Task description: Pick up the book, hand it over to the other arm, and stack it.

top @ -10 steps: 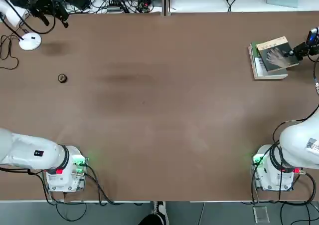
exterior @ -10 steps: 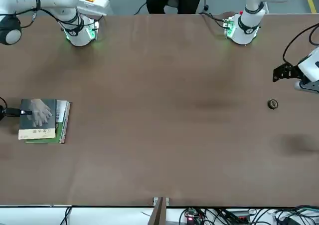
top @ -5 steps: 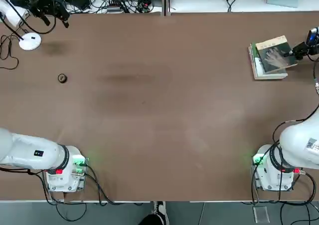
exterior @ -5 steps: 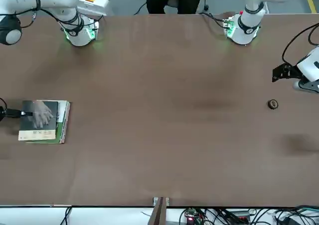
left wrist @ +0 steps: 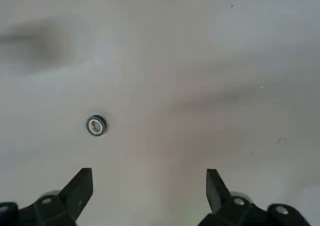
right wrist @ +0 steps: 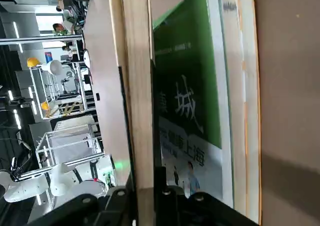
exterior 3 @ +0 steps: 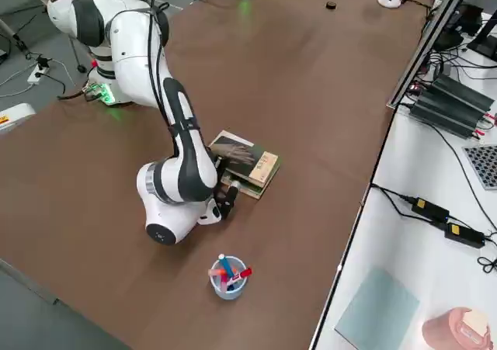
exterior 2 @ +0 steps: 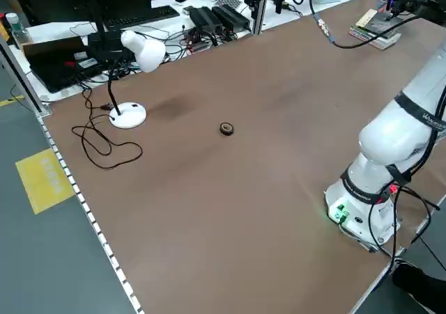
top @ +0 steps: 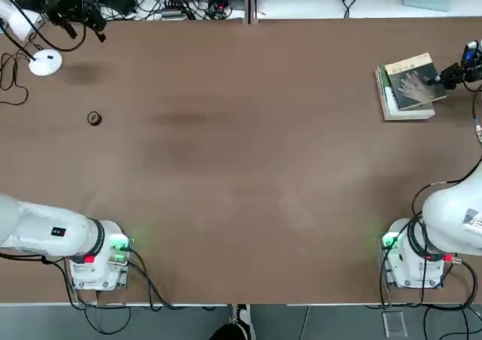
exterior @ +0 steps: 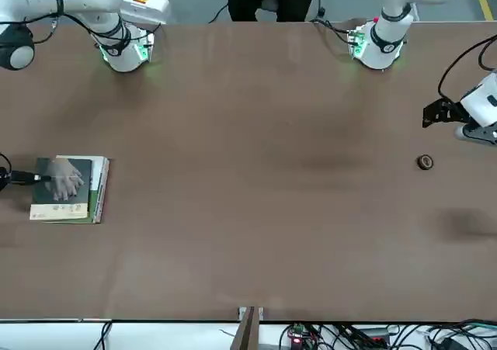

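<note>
The book (top: pixel 413 78), dark grey with a pale hand on its cover, lies on top of a thicker green-and-white book (top: pixel 398 105) at the far right of the table. My right gripper (top: pixel 450 74) reaches in from the table's right edge and is shut on the book's outer edge (exterior: pixel 60 187). In the right wrist view the book (right wrist: pixel 137 110) runs edge-on between the fingers, with the green-and-white book (right wrist: pixel 192 85) beside it. My left gripper (left wrist: pixel 149 186) hangs open and empty high over the far left of the table (exterior: pixel 441 114).
A small round ring (top: pixel 93 117) lies on the left part of the table, with a white desk lamp (top: pixel 45 62) behind it. A cup of pens (exterior 3: pixel 227 276) stands near the books at the right edge. Cables and boxes line the far edge.
The right gripper has shifted the book slightly toward the table's middle, so it sits squarer over the green-and-white book. The left arm has barely moved.
</note>
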